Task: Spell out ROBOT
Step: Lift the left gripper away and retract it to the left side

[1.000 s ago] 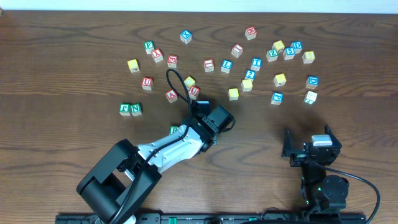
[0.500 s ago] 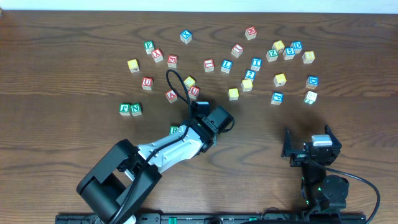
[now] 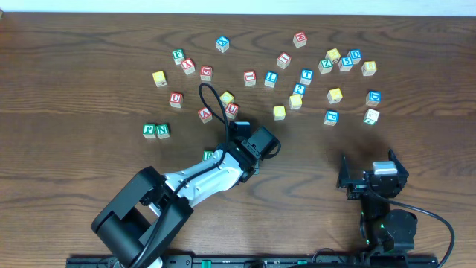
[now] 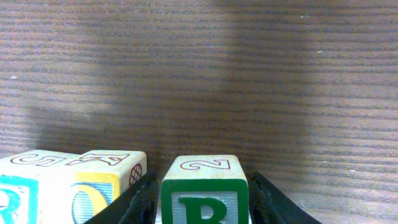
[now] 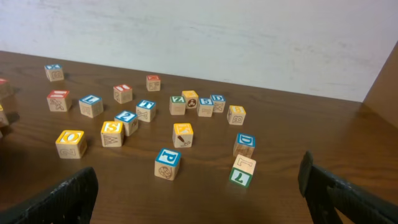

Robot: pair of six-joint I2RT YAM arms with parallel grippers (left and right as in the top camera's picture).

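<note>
While left end effector (image 4: 204,210) straddles green B cube (image 4: 203,177) | right end effector (image 3: 370,173) spread wide, holding nothing

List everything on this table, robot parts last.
Table: one, dark brown wood, under everything.
Scattered letter blocks: over two dozen; red, blue, green, yellow; far half of table.
B block: one, green letter, mid-table, between open fingers.
O block: one, yellow letter, left of the B block.
Cable: one, black, looping over the blocks from the left arm.
Left gripper: one, black, part open around the B block.
Right gripper: one, black, open, near right side.
</note>
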